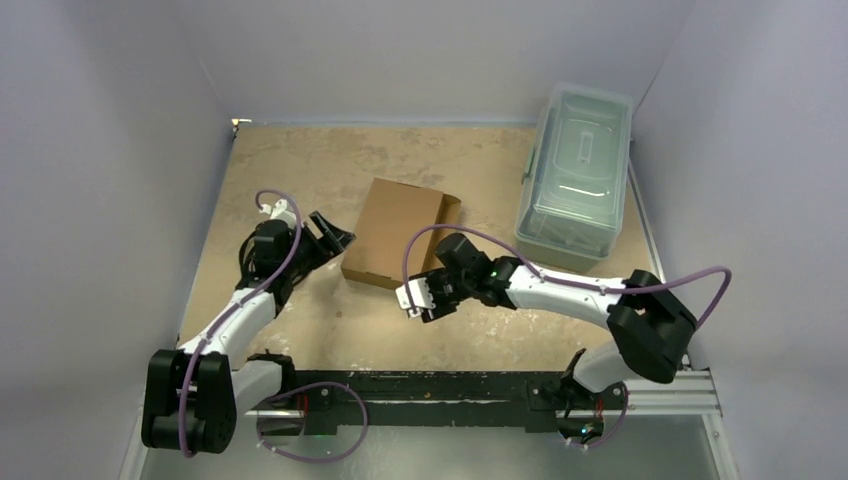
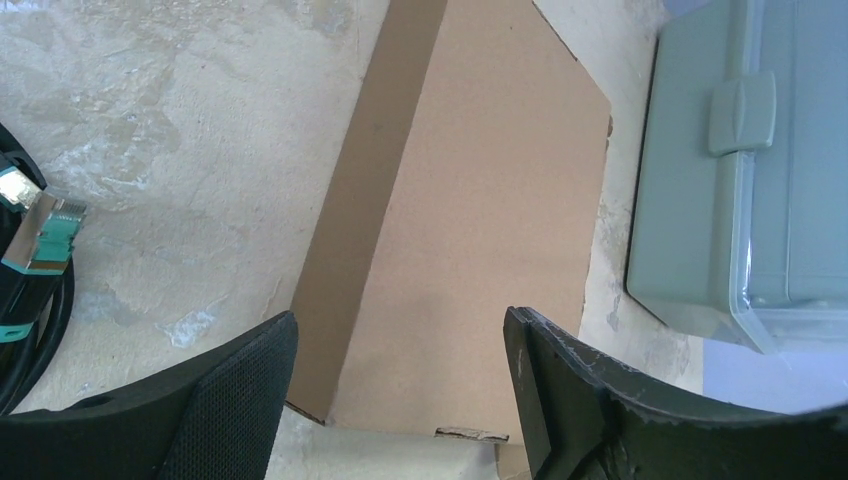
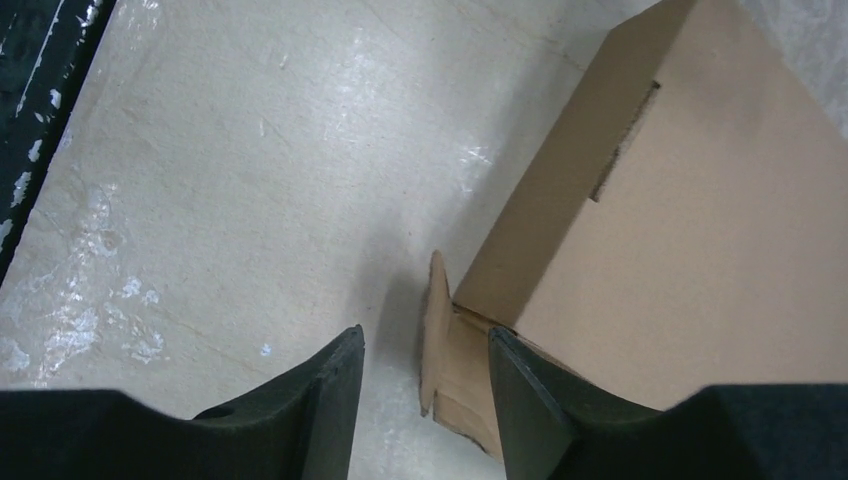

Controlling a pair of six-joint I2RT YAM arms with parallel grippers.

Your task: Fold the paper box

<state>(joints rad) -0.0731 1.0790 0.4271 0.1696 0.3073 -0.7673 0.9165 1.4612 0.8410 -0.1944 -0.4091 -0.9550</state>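
The paper box (image 1: 396,231) is a plain brown cardboard shape lying flat-topped in the middle of the table, closed on top. My left gripper (image 1: 336,238) is at its left edge, open; in the left wrist view the box (image 2: 470,220) lies ahead between the spread fingers (image 2: 245,395), untouched. My right gripper (image 1: 417,299) is at the box's near right corner, half open and closing. In the right wrist view a small loose flap (image 3: 438,335) sticks out from the box corner (image 3: 690,240) and stands between my right gripper's (image 3: 425,350) fingers, with a gap on either side.
A clear plastic lidded bin (image 1: 575,175) stands at the back right, close to the box's right side (image 2: 740,190). White walls enclose the table on three sides. A black rail (image 1: 450,390) runs along the near edge. A cable (image 2: 30,300) lies left of the left gripper.
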